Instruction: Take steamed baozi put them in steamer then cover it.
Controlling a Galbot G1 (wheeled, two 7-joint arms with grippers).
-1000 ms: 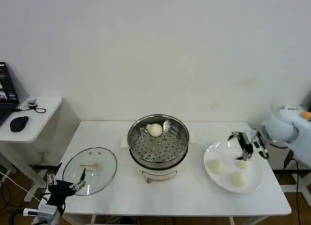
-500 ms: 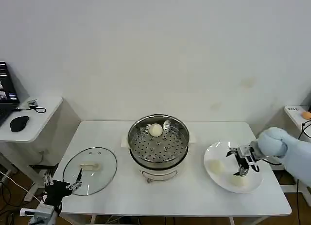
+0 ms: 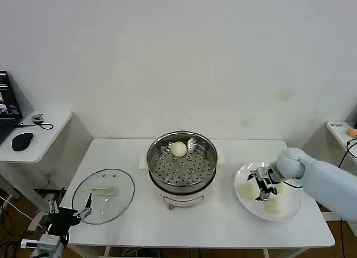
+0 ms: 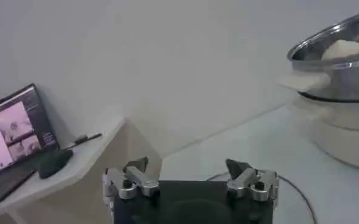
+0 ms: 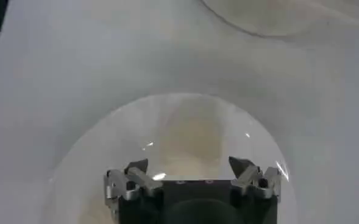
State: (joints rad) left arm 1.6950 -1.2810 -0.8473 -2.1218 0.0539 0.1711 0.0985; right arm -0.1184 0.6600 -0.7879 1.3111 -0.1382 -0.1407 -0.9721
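Baozi are sitting in two places: one [image 3: 178, 149] is lying on the perforated floor at the far side of the steamer [image 3: 182, 161], and the others are resting on the white plate [image 3: 246, 205] at the robot's right. On that plate the head view is showing one bun [image 3: 246, 190] at the steamer side, one [image 3: 272, 205] at the near side, and one [image 3: 279, 186] partly hidden behind the arm. The steamer is standing uncovered in the middle of the white surface [image 3: 201, 222], on its white pot base. The cover [image 3: 104, 195] is lying flat on the surface to the robot's left of the steamer, well apart from it, cream handle up.

The right gripper [image 3: 262, 186] is hanging over the plate among the buns, its fingers spread and gripping nothing. Its own wrist view is looking straight down between those parted fingers [image 5: 132, 176] onto the plate's pale face, where a cream shape is showing faintly.

The left gripper [image 3: 71, 213] is idling high at the near left corner of the surface, just beside the cover's rim. The left wrist view is showing its fingers [image 4: 131, 176] spread wide and empty, with the steamer's steel rim and a bun peeking above it, plus a laptop [image 4: 13, 137] and mouse [image 4: 52, 162] on a side desk.
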